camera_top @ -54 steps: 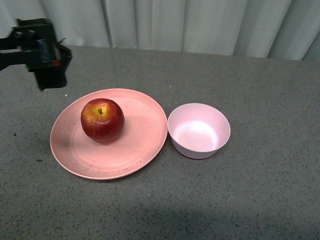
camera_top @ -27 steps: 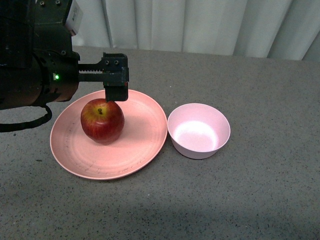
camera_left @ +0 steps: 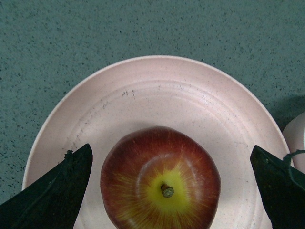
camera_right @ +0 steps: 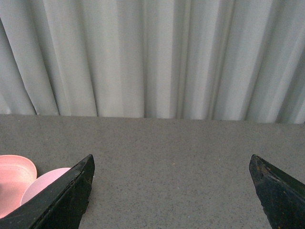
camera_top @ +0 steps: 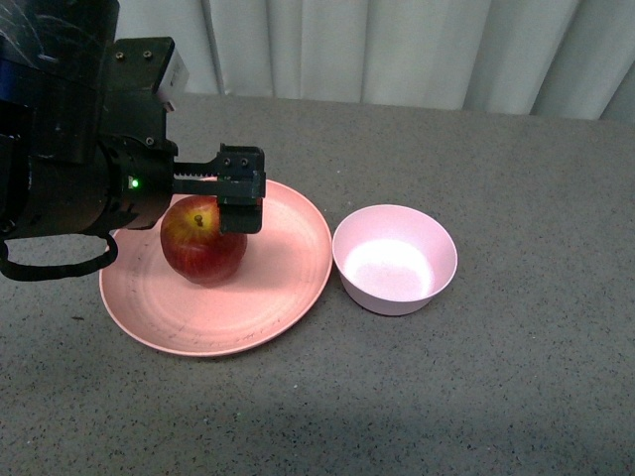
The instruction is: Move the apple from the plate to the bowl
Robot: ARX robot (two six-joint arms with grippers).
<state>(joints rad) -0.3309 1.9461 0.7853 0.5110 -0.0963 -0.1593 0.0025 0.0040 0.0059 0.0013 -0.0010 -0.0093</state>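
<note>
- Over the plate (camera_top: pixel 288 260), my left gripper (camera_left: pixel 169 164) hangs with its jaws spread wide, one to either side of the apple (camera_top: pixel 203 241).
- From the left wrist camera I see a clear gap of plate between each finger and the apple's skin, so nothing is pinched.
- From the front, only one finger (camera_top: pixel 241 204) shows. It overlaps the apple's upper right shoulder, and the other finger is hidden behind my own arm.
- How low the fingertips sit against the apple is hard to judge. They seem to be about level with its top.
- The apple stands upright on the plate, stem up, its yellow patch facing my wrist camera. It sits left of the plate's centre in the front view.
- The bowl (camera_top: pixel 395 260) stands just beside the plate on its right. The rims are close, though I cannot tell whether they touch. Its inside holds nothing.
- My right gripper (camera_right: pixel 172 191) is also spread wide and holds nothing. It sits over bare grey table (camera_top: pixel 496 377) and faces the pale curtain (camera_top: pixel 397 50).
- At the edge of the right wrist view, small parts of the bowl and plate show beside one finger.
</note>
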